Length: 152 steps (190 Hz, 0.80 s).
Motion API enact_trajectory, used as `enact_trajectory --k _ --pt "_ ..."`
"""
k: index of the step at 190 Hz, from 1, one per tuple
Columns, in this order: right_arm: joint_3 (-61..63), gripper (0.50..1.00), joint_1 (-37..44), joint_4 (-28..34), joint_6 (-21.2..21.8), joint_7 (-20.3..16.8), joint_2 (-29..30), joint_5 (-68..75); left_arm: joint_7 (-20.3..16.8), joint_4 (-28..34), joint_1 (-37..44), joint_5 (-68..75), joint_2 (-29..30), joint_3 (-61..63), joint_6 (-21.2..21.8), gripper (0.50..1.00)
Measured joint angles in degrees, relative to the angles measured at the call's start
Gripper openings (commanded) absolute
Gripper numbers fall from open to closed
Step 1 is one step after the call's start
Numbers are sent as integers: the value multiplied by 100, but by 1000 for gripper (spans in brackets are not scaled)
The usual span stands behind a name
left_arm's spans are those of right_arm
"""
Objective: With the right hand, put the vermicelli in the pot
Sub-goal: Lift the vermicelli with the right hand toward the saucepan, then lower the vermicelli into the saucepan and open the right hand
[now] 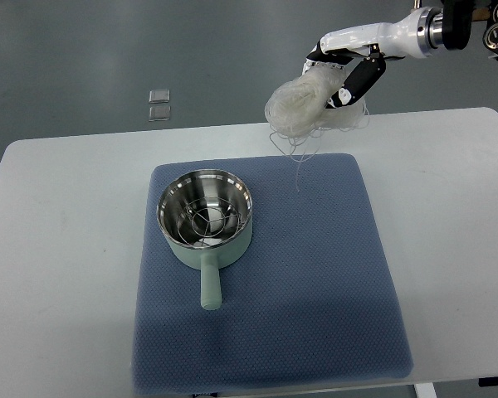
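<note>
One arm only is at work, and it comes in from the upper right corner of the top view: the right hand (342,73), white with black fingers (363,79), is clenched around a bundle of vermicelli (303,104). The bundle is pale and half transparent, and it sits mostly to the left of the hand and below it, so that the white thumb side lies over its top and the black fingers press into its right side. Most of the bundle sticks out free from the grasp toward the left. A few loose strands (297,162) hang down from its underside and reach over the far edge of the blue mat (315,315). The bundle is lifted above the far edge of the white table (66,249), near the back rim of the mat, and it touches no surface as far as I can tell. The pot (205,217) stands on the mat, well apart from the hand, nearer to me and to the left. It is pale green outside and shiny metal inside, with a wire rack (202,219) lying in its bottom, and its handle (209,286) points toward the near side. On the grey floor beyond the table two small clear squares (158,104) lie one just beside the other.
</note>
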Motion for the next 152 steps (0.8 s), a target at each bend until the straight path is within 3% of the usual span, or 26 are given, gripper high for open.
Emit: enact_trajectory --k 92,152 --pt "-85 500 -5 -409 -58 -271 1975 151 0 -42 0 0 0 -9 0 1000" --pt "-86 500 -513 -856 -217 -312 2658 -257 0 -57 0 0 0 -2 1 1000"
